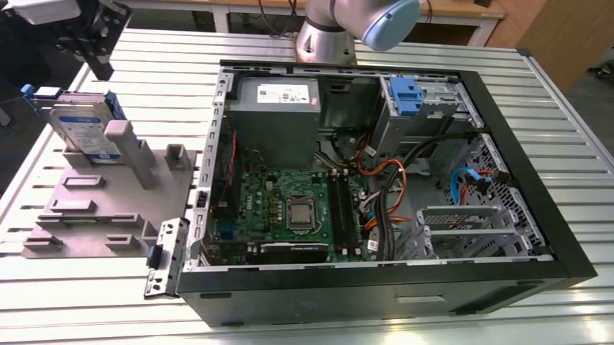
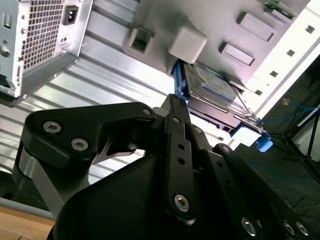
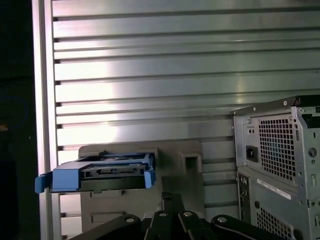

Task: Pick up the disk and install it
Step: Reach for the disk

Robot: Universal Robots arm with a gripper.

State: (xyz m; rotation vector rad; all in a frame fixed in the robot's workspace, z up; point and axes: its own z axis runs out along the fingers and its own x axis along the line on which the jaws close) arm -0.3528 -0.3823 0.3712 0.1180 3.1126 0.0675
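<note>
The disk (image 1: 82, 129) is a silver-grey drive with a white-and-blue label in a blue carrier. It stands tilted on edge in a grey fixture plate (image 1: 96, 205) at the exterior view's left. My gripper (image 1: 100, 69) hangs above and behind it, well apart. Both wrist views show the disk (image 2: 212, 85) (image 3: 107, 172) beyond the black fingertips. The gripper (image 2: 175, 100) (image 3: 171, 197) looks shut, with nothing between its fingers.
An open computer case (image 1: 537, 180) lies on the slatted metal table (image 1: 96, 309) to the exterior view's right of the fixture. Inside are a grey power-supply box (image 1: 276, 118), a motherboard (image 1: 287, 208), cables and a blue-latched drive bay (image 1: 403, 97). The case's rear panel (image 3: 275, 150) is close to the fixture.
</note>
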